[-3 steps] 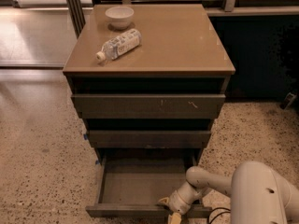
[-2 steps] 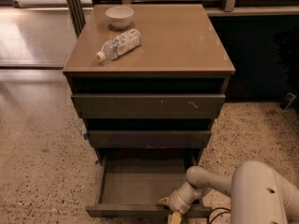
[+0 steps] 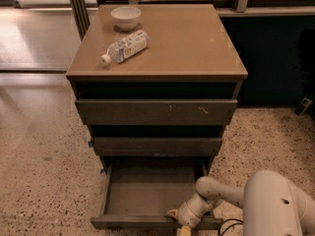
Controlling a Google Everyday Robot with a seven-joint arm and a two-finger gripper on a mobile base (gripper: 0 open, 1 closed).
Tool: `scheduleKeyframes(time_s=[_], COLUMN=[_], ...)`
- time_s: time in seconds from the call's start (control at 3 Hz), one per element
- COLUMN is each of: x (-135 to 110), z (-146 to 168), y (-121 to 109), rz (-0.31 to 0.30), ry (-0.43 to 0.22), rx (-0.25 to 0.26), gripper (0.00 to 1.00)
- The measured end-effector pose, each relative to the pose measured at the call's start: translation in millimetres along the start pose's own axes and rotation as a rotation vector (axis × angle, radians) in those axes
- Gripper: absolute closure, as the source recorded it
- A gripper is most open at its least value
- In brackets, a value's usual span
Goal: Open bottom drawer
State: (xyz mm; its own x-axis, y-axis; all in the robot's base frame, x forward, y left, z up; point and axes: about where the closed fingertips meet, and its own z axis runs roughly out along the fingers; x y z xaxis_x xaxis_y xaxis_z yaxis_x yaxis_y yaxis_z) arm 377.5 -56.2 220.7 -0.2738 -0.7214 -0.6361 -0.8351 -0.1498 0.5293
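Office-like building, by its terrazzo floor (image 3: 39, 176) and drawer cabinet (image 3: 192, 48); gripper (image 3: 180, 225) at the bottom drawer (image 3: 129, 222) front.

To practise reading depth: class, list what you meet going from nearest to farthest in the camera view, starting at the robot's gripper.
The gripper, at the front edge of the open bottom drawer → middle drawer front → top drawer front → water bottle → bowl.

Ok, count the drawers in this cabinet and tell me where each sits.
3. The top drawer sits just under the tabletop, the middle drawer below it, and the bottom drawer is pulled out near the floor, with the end effector at its front edge. None looks hidden.
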Motion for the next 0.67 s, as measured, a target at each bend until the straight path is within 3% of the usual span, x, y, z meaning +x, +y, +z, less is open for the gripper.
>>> scheduleKeyframes(time_s=[0.67], x=[5.3], z=[7.5], y=[11.7], rz=[0.024], ry=[-0.006], rx=[-0.030], gripper=[0.00])
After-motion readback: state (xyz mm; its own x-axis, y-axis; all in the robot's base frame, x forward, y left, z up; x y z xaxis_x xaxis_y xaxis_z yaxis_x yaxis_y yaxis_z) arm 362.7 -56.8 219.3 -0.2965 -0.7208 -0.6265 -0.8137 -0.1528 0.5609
